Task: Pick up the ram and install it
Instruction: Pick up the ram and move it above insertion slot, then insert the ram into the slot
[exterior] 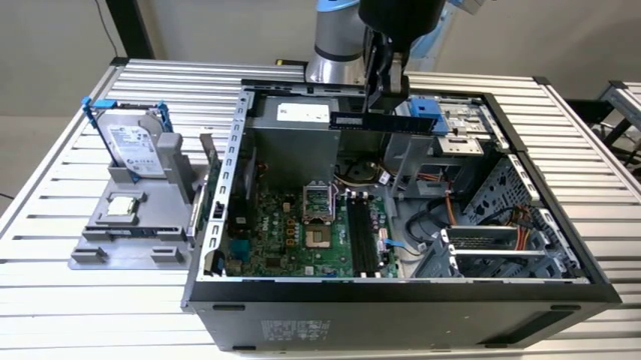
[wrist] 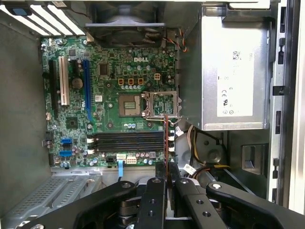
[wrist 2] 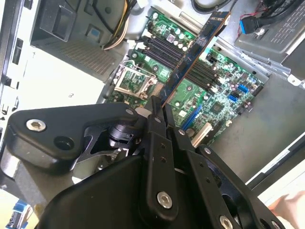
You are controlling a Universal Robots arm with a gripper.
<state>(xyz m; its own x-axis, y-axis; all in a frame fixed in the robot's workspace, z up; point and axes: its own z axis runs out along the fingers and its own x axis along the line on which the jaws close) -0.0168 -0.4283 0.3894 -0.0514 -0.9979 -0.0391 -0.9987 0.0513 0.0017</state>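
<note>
One ram (exterior: 383, 121) sits clamped in your hand (exterior: 386, 105), upper centre of the exterior view, over the open computer case (exterior: 401, 296); motherboard slots (exterior: 365, 240) lie lower in frame.

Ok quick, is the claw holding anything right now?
Claw: closed, holding the ram up over the motherboard.

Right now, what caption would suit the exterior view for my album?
The robot's hand grips the ram, holding it above the green motherboard in the open computer case.
</note>
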